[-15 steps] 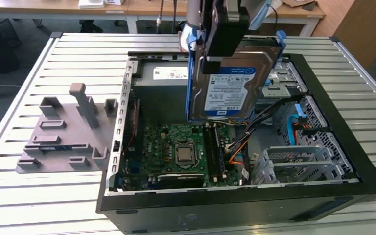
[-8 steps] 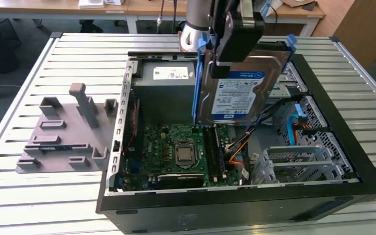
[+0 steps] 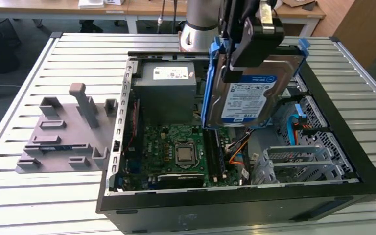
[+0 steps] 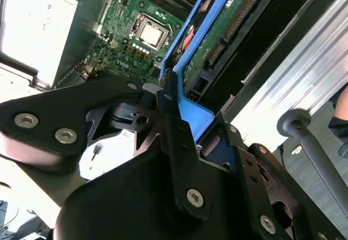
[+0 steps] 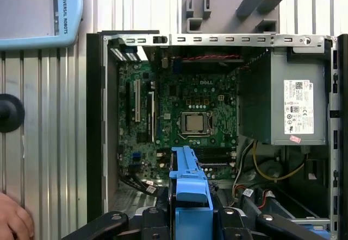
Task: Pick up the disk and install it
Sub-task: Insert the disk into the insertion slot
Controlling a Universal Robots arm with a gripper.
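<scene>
Hand (image 3: 239,68) grips disk (image 3: 250,100) w/ white-blue lbl, over PC case (image 3: 240,210).

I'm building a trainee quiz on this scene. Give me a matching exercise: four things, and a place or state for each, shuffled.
1 disk
2 grey stand
3 power-supply box
4 motherboard

A green, flat inside the case
B on the table beside the case
C held in the claw above the case
D inside the case, white sticker on it

Pairs: 1-C, 2-B, 3-D, 4-A
</scene>
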